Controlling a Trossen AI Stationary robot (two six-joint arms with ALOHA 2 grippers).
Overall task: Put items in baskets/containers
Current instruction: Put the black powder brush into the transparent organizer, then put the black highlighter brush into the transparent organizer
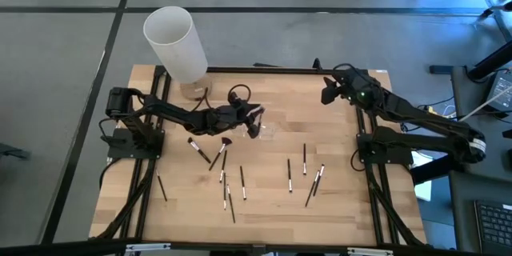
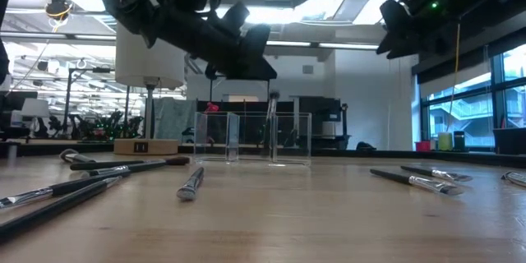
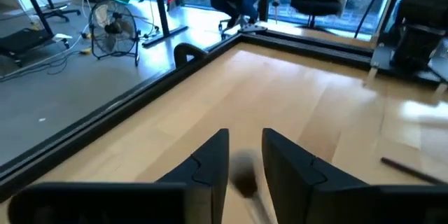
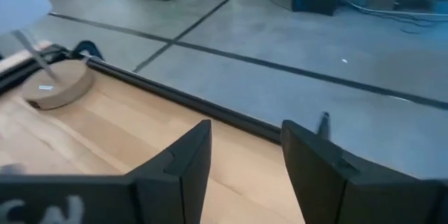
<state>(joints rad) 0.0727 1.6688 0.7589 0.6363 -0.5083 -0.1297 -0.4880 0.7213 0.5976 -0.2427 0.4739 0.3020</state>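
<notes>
The left gripper hovers above the clear organizer near table centre, fingers slightly apart around a brush standing inside it. Loose brushes lie toward six o'clock. The right gripper, fingers apart, waits at two o'clock.

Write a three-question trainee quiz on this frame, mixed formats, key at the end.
1. True or false: the left tool is over the clear organizer, with a brush standing in it.
2. Multiple choice: where is the right tool? A) over the loose brushes; B) near the table's far right corner, nothing between its fingers; C) inside the white cylinder.
3. Fill in: most brushes still lie on the ____.

Key: 1 true; 2 B; 3 table.
</notes>
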